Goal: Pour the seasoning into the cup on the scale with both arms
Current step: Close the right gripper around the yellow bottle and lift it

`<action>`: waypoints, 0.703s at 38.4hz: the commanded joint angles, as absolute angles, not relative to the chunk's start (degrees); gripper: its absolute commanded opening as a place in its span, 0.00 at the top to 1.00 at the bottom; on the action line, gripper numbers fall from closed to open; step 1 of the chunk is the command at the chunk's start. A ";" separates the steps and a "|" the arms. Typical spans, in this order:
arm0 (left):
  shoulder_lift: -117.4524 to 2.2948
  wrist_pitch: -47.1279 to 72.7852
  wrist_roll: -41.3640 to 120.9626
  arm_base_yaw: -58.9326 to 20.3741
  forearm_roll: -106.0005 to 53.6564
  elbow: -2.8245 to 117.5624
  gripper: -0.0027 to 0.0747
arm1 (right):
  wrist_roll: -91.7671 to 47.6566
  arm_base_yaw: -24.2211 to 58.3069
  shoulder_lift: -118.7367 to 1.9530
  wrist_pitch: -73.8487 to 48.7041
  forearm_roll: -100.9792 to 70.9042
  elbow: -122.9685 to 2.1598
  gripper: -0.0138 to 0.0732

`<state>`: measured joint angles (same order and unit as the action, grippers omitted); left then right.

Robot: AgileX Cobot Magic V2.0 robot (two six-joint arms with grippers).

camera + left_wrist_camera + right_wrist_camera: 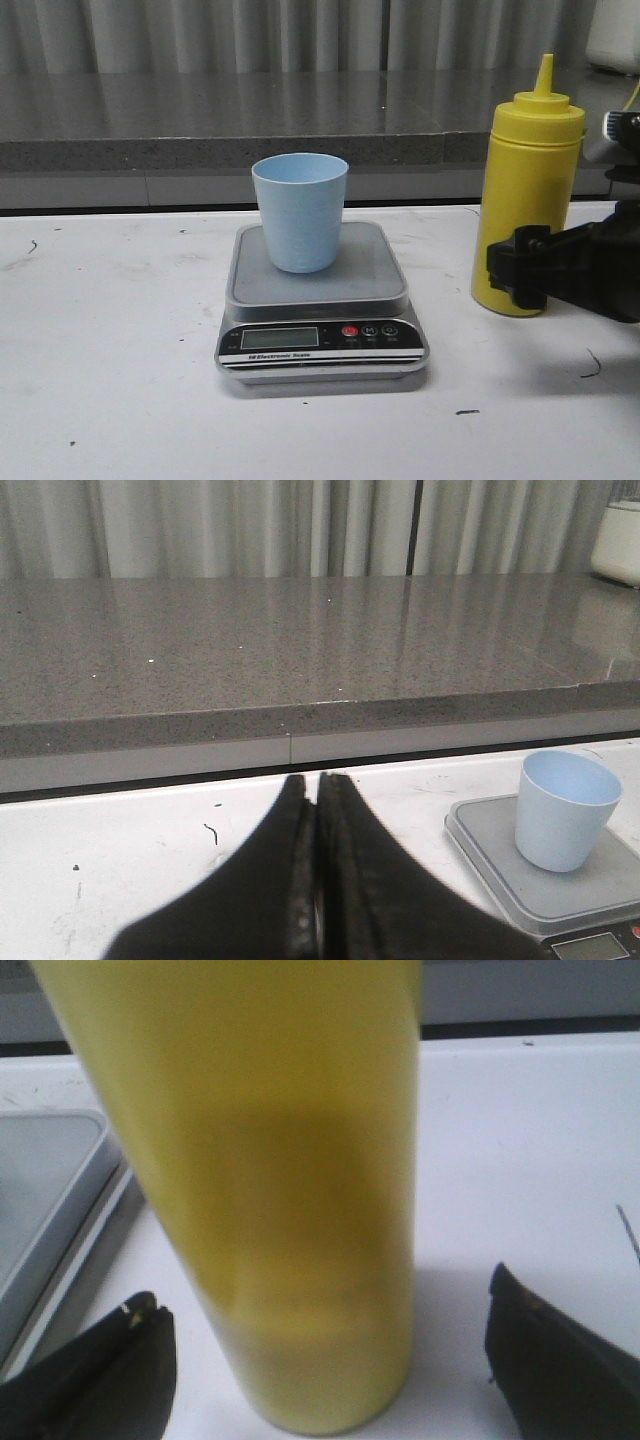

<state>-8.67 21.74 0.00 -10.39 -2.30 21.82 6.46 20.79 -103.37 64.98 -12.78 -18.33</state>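
Note:
The pale blue cup (300, 211) stands upright on the silver-grey scale (320, 300) at the table's middle; both also show in the left wrist view, the cup (565, 811) on the scale (500, 865). The tall yellow seasoning bottle (527, 190) stands upright on the table right of the scale. My right gripper (520, 270) is open low at the bottle's base; in the right wrist view its fingers (100, 1370) flank the bottle (270, 1190) with gaps on both sides. My left gripper (318, 790) is shut and empty, left of the scale, out of the front view.
A grey stone counter (220, 115) with a raised ledge runs along the back of the white table (110, 330), grey curtains behind it. A white object (612, 35) sits at the far right back. Small dark marks dot the table.

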 commanded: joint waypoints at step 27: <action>-9.23 17.15 -0.87 -10.18 -2.91 23.33 0.99 | 6.33 20.68 -106.42 72.79 -13.08 -28.52 0.10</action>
<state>-8.67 21.74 0.00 -10.39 -2.30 21.82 6.46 20.79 -108.40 65.02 -13.44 -27.50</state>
